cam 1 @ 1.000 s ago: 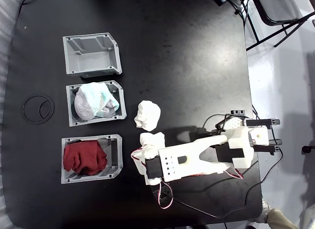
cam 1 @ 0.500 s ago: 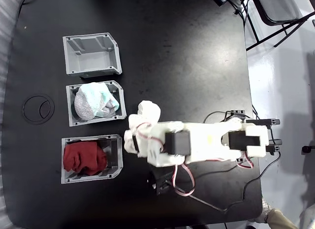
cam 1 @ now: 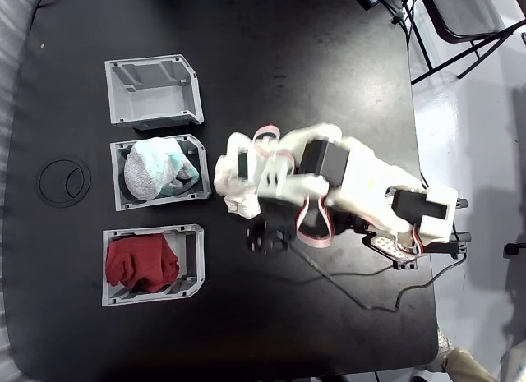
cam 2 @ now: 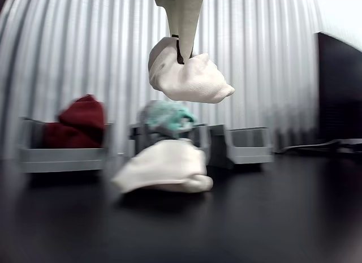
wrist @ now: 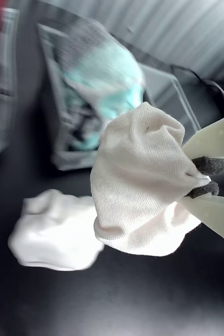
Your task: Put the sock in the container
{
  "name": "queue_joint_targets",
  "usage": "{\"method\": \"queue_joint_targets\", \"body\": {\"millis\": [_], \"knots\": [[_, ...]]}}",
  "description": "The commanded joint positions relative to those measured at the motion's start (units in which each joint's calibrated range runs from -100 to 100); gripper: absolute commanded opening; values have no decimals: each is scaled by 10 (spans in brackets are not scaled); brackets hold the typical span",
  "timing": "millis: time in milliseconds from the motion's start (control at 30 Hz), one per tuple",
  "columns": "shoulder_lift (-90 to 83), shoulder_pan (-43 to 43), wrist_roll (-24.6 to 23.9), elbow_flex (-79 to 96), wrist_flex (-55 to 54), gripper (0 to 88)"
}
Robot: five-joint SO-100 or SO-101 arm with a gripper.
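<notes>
My gripper (wrist: 205,178) is shut on the sock (wrist: 140,184), a white fabric lump with soft folds, and holds it in the air. In the other view the sock (cam 2: 186,76) hangs from the gripper (cam 2: 180,51) above a second white lump (cam 2: 164,167) lying on the table. From above, the sock (cam 1: 225,175) sits under the arm's front end, right of the middle bin. The container (cam 1: 152,90), a grey ribbed bin with one cut corner, stands empty at the top left, well apart from the sock.
A like bin with grey-and-mint cloth (cam 1: 160,170) stands just left of the sock. Another bin with dark red cloth (cam 1: 148,263) is below it. The second white lump (cam 1: 243,205) lies partly under the arm. Cables (cam 1: 362,296) trail at the lower right on the black table (cam 1: 288,62).
The gripper closed on the lower white lump, lifted it and swung it upward in the fixed view, from beside the red-cloth bin to beside the mint-cloth bin.
</notes>
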Motion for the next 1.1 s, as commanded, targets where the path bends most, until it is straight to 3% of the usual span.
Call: {"method": "queue_joint_targets", "body": {"millis": [0,467,700,1067], "knots": [[-6,52,3,-29,-32,13],[82,209,3,-30,-205,12],[125,214,-1,-57,-301,12],[308,203,-2,-280,-478,12]]}}
